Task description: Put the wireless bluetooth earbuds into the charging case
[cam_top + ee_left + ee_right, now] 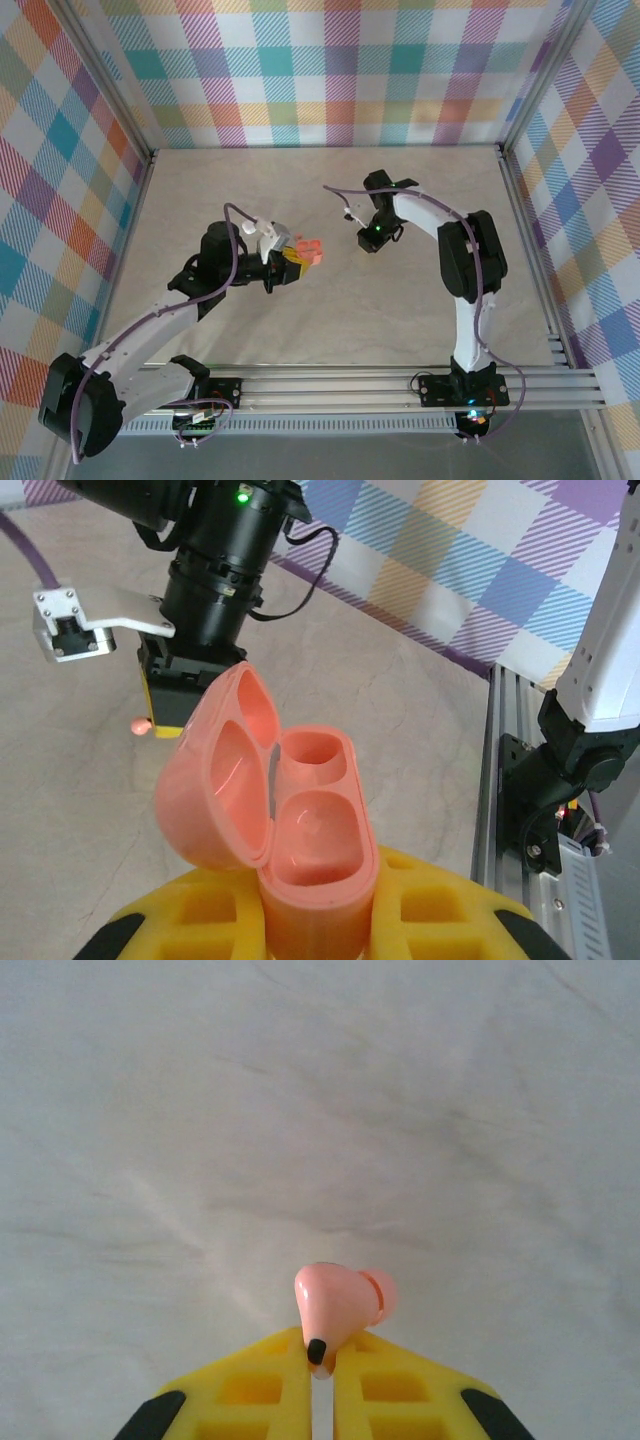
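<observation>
A reddish-orange charging case stands with its lid hinged open to the left, and both wells are empty. My left gripper is shut on its lower body with yellow fingers. From the top view the case sits at mid-table in the left gripper. My right gripper is shut on one reddish-orange earbud, pinched at its stem above bare table. The left wrist view has that earbud hanging under the right gripper, beyond the case and to its left. The other earbud is out of view.
The pale marbled table is walled by plaid panels. An aluminium rail runs along the near edge by the arm bases. The right arm's white link and rail stand right of the case.
</observation>
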`<state>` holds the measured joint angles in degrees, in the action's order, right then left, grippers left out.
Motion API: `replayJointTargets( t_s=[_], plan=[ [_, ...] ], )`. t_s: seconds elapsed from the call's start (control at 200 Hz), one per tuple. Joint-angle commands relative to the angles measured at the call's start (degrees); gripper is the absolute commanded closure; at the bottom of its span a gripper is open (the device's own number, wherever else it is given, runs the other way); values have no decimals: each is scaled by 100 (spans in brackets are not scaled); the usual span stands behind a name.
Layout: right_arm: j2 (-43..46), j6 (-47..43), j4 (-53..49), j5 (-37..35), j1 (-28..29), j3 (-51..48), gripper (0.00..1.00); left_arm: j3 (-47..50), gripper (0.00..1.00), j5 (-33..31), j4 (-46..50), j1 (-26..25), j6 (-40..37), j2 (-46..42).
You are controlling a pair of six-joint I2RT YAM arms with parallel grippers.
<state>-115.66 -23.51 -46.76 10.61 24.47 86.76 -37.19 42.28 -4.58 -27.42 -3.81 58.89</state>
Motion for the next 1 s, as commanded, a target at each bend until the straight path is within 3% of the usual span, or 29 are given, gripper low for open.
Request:
replayJointTargets(
  t_s=[0.0, 0.07, 0.215, 0.41, 0.725, 0.995],
  plan=[
    [324, 1060, 121, 1642, 32, -244, 91, 86, 100, -31, -4, 62, 73, -311],
    [324, 1601, 308, 2235, 32, -440, 96, 120, 100, -105, 58, 61, 72, -449],
    [307, 2625, 895, 3411, 67, -965, 97, 159, 100, -200, 158, 61, 73, -690],
    [90, 3554, 1133, 3828, 76, -1356, 90, 151, 100, -185, 218, 61, 138, -798],
    [-137, 4059, 965, 3539, -71, -1500, 85, 186, 100, -176, 79, 61, 294, -819],
    [-212, 4205, 958, 2731, -178, -1608, 83, 195, 100, -185, 97, 59, 322, -862]
  ],
)
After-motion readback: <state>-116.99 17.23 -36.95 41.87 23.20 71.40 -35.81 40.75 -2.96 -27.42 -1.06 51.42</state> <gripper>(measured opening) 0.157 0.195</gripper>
